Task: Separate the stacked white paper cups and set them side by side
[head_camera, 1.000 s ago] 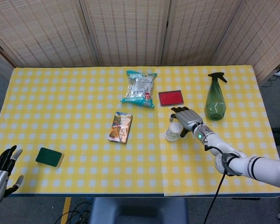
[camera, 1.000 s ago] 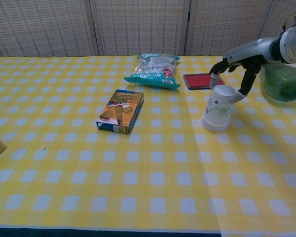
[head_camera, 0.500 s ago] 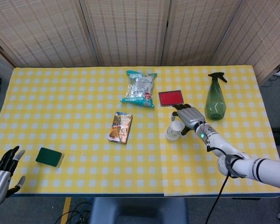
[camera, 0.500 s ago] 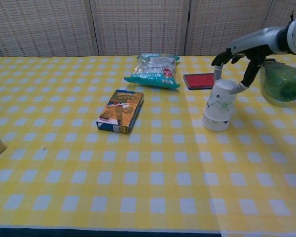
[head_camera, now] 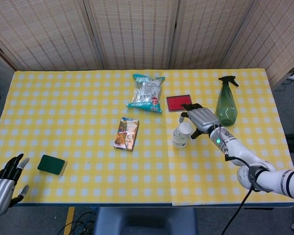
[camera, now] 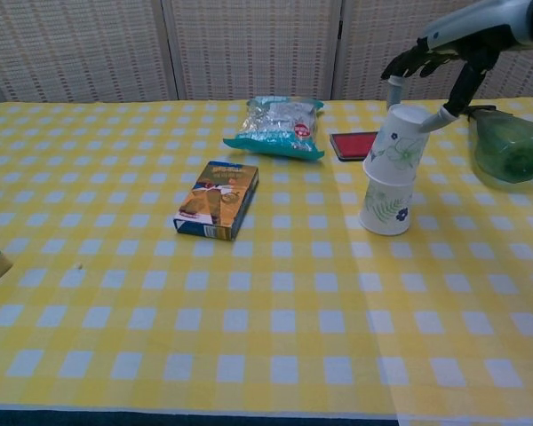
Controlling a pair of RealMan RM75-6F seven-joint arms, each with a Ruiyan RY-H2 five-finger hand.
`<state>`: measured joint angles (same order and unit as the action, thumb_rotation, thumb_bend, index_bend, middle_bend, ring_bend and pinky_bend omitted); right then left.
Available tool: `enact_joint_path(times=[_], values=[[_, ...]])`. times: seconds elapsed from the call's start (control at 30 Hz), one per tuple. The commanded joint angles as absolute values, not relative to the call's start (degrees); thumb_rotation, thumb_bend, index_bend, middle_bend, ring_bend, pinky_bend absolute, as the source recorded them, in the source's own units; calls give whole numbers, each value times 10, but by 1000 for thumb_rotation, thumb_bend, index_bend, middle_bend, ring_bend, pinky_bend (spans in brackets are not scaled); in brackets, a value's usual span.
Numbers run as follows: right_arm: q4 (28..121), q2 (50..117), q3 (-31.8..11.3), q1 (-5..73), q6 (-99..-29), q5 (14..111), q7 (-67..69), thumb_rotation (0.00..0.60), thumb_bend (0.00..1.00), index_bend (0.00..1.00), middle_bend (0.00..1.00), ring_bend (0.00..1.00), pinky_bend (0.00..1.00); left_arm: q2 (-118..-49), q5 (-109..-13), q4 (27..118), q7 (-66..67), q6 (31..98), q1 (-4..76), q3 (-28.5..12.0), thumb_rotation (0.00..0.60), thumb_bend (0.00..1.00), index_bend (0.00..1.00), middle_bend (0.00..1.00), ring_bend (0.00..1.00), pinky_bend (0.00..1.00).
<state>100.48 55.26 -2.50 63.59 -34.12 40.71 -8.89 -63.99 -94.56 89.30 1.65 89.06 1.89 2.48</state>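
Two paper cups: the upper cup (camera: 396, 148), pinched by the right robot hand (camera: 440, 62), has been lifted partly off the lower cup (camera: 386, 208) beneath it; separation is nearly achieved.

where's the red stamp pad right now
The red stamp pad lies flat on the table's far right half in the head view, between the snack bag and the green spray bottle, just beyond the right hand and the paper cups.
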Motion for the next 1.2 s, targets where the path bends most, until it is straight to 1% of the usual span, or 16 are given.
enact_joint_path(times=[0.03,0.2,0.37,0.6,0.9,1.03,1.2], values=[[1039,517,-39,640,-347,411,-92,600,295,360,0,0,0,-642,-945,896,24,887,19,26,600,381,0,0,45,291],[1074,492,-49,650,-359,398,-103,600,296,360,0,0,0,-642,-945,898,27,890,18,25,600,381,0,0,44,291],[1081,504,-55,661,-360,386,-111,600,295,360,0,0,0,-639,-945,899,19,894,17,25,600,382,0,0,44,291],[1055,571,-41,686,-366,354,-141,600,292,360,0,0,0,-633,-954,897,5,896,17,30,600,382,0,0,44,291],[983,676,-19,713,-391,313,-186,600,287,360,0,0,0,-624,-963,896,-16,916,10,32,600,381,0,0,45,291],[957,703,-14,721,-389,299,-198,600,287,360,0,0,0,-623,-960,894,-23,916,10,30,600,381,0,0,44,291],[942,718,-10,729,-387,282,-208,600,287,360,0,0,0,-622,-956,891,-28,909,13,29,600,382,0,0,44,291]])
